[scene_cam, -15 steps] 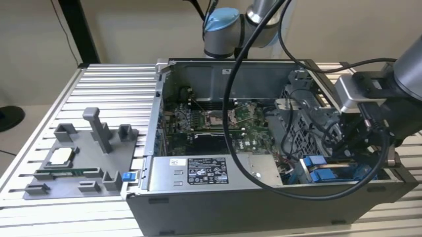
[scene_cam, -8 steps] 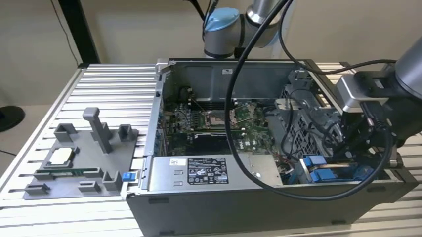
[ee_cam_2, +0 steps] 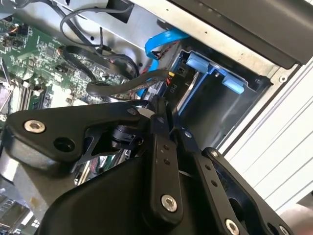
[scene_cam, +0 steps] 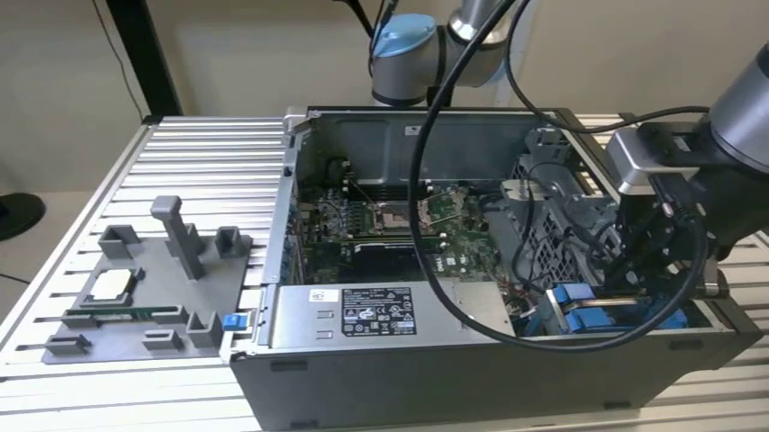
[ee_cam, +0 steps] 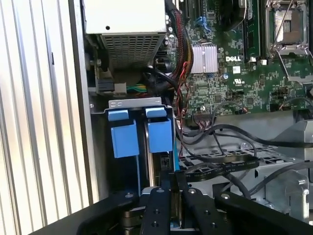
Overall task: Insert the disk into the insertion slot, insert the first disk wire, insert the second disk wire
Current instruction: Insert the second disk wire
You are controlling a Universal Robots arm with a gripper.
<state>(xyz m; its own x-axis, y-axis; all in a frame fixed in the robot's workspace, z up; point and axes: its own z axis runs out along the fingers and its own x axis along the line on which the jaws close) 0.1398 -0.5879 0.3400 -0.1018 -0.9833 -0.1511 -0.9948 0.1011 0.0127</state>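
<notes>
The disk sits in the drive bay at the case's corner, its blue caddy tab (ee_cam: 160, 134) beside a second blue tab (ee_cam: 123, 137). The same blue tabs (scene_cam: 574, 297) (ee_cam_2: 208, 66) appear in the other two views. My gripper (ee_cam: 172, 180) hangs just over the disk's rear edge with its fingers shut. A thin blue strip of disk wire (ee_cam: 175, 160) shows beside the tips. In the second wrist view the blue wire (ee_cam_2: 164, 41) loops down behind the gripper (ee_cam_2: 159, 105). A flat black wire (ee_cam_2: 122, 88) crosses in front. In the exterior view the gripper (scene_cam: 637, 270) reaches down into the case.
The open computer case (scene_cam: 481, 360) holds a green motherboard (ee_cam: 234, 73), the grey labelled power-supply box (scene_cam: 373, 315) and loose black cables (ee_cam: 220, 161). A grey fixture tray (scene_cam: 144, 288) with small parts lies on the slatted table at the exterior view's left.
</notes>
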